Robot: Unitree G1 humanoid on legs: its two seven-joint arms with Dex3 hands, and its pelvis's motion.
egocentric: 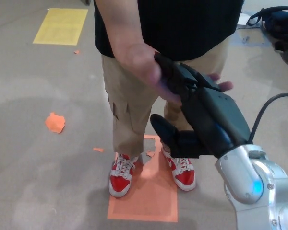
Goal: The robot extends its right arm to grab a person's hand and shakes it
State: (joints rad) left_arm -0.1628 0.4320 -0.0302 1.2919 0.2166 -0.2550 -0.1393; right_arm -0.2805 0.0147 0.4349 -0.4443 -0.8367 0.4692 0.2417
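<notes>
At centre frame, head view: my right hand (194, 112) meets the person's hand (149, 72).
Reaching up from four o'clock, my black fingers (175, 76) lie open against the person's palm, whose fingertips show at two o'clock past my knuckles. Red-and-white sneakers (121, 175) stand on an orange floor mat (144, 199) at six o'clock.
</notes>
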